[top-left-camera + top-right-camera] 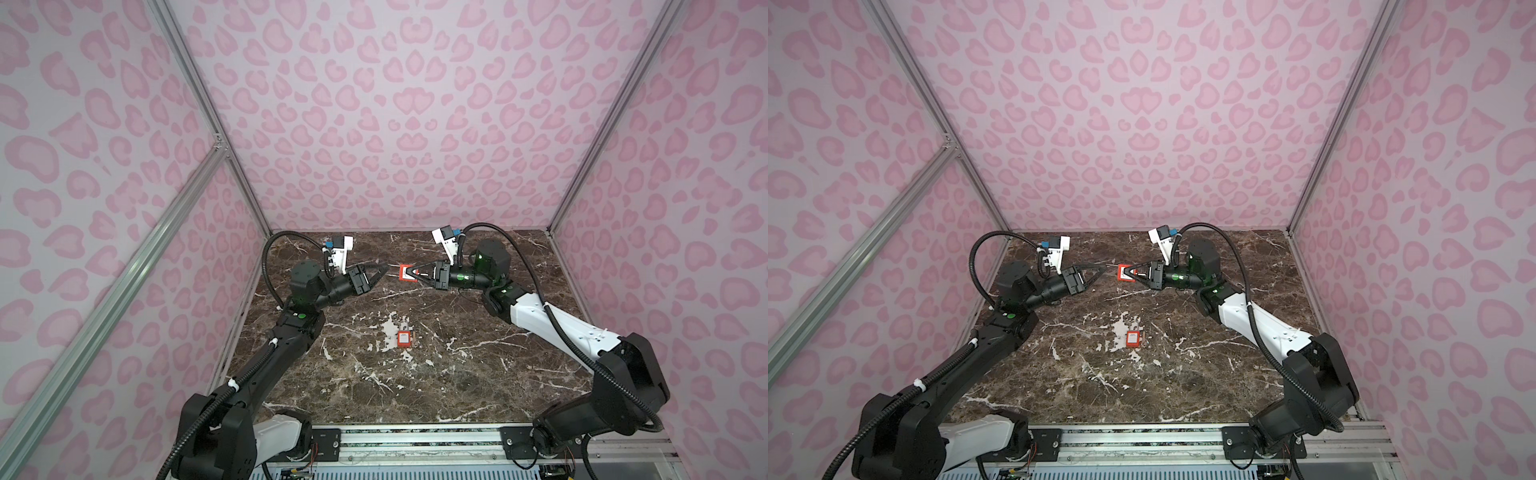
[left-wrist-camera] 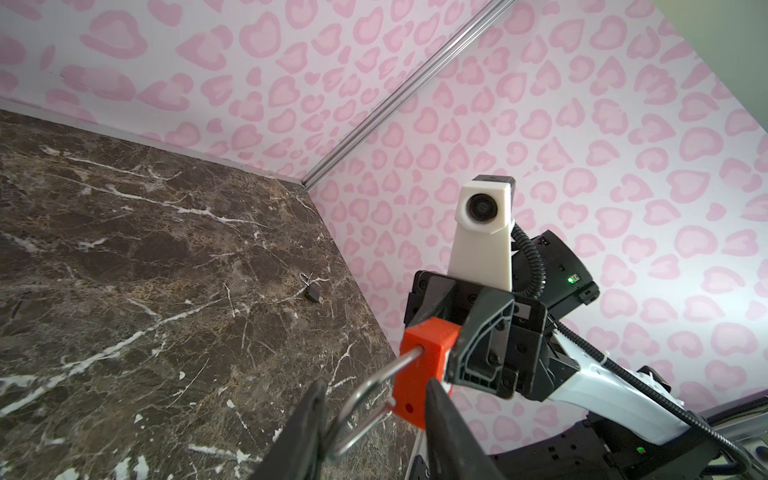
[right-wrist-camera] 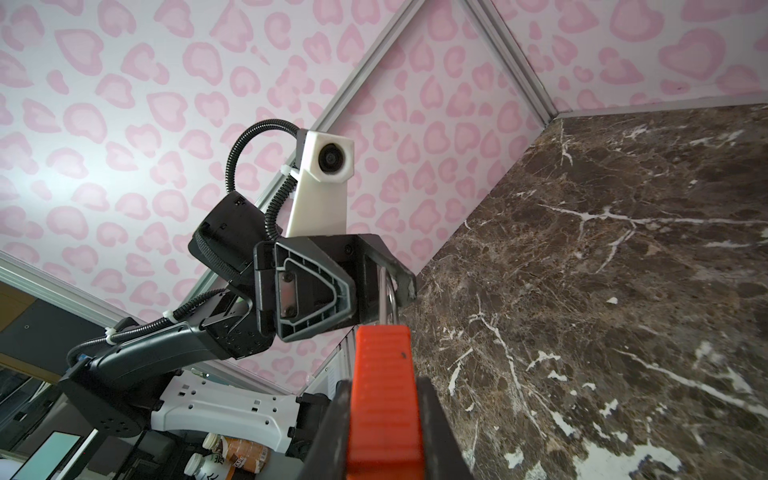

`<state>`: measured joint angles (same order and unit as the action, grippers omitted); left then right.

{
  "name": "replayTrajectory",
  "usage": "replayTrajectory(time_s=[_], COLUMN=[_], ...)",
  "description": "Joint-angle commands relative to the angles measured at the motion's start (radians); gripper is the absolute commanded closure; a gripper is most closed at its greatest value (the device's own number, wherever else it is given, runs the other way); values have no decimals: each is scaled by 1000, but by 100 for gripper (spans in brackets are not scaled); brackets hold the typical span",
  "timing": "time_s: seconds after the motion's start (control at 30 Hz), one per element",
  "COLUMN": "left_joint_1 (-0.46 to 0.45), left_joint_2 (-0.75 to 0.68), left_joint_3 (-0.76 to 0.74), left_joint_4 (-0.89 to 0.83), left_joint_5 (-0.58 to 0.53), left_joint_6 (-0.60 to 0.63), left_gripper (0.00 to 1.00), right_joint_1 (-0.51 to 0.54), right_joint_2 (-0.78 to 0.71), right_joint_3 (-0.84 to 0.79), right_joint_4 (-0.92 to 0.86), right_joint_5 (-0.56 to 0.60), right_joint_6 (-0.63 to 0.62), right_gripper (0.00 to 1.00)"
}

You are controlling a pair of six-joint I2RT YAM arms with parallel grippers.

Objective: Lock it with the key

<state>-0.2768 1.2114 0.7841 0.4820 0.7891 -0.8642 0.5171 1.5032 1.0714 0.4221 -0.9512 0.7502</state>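
A red padlock (image 1: 404, 275) (image 1: 1123, 275) hangs above the back of the marble table, and my right gripper (image 1: 410, 272) (image 3: 384, 386) is shut on its ribbed body (image 3: 382, 374). Its steel shackle (image 2: 386, 370) is swung open, the free end out of its hole, and it points at my left gripper (image 1: 385, 271) (image 2: 374, 386). That gripper's jaws straddle the shackle, partly closed. One finger (image 2: 307, 419) touches the bend; the other finger (image 2: 444, 419) lies short of the red body (image 2: 419, 365). I cannot make out the key in any view.
A second red padlock (image 1: 403, 338) (image 1: 1133, 338) lies mid-table, with a small brownish piece beside it that I cannot identify. A small grey padlock (image 2: 312, 291) lies near the right wall. Pink patterned walls close in three sides. Bottles (image 3: 224, 453) stand outside the cell.
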Motion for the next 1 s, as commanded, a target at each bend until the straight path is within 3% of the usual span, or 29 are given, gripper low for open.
replayTrajectory(time_s=[0.0,0.5,0.97], left_joint_1=[2,2,0], left_joint_2=[-7,-12,-40], left_joint_3=[-1,-1,-6], left_joint_4=[50,49,64], left_joint_5=[19,28,91], left_joint_6=[-3,-11,8], left_gripper=[68,94,95], right_joint_1=[-7,-13,-12], right_joint_2=[3,-1,44], right_joint_3=[1,-18,-25], right_joint_4=[64,93,314], right_joint_5=[-21,-43,-82], right_joint_6=[15,33,216], right_gripper=[100,100,100])
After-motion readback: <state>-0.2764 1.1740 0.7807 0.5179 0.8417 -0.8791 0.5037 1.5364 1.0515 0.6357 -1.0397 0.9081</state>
